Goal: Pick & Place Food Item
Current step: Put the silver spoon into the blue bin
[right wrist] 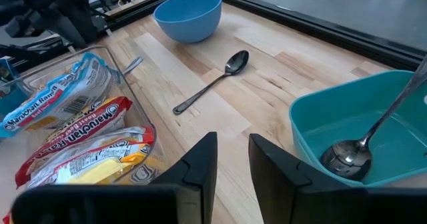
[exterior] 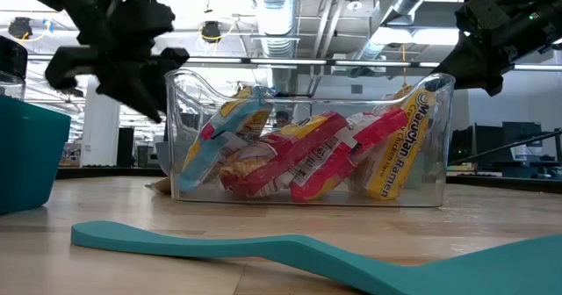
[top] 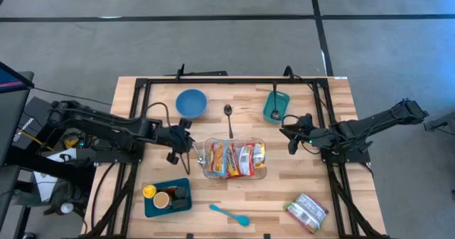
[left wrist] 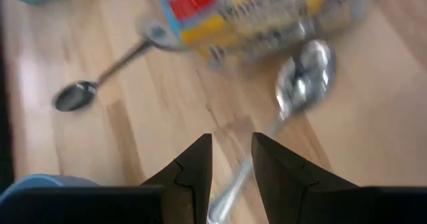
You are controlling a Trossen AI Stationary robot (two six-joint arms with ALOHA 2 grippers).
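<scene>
A teal spatula lay nearest, along the near edge of the wooden table. The left arm reached in low from the left, its left gripper just beside the left end of the clear container. The right arm stretched in from the right, the right gripper hanging near the container's far right corner. The ramen packets sat inside that container at the table's centre; one loose packet lay at the near right. Both pairs of jaws stood slightly parted. The right held nothing. A spoon ran its handle into the left's gap, perhaps merely lying beneath.
</scene>
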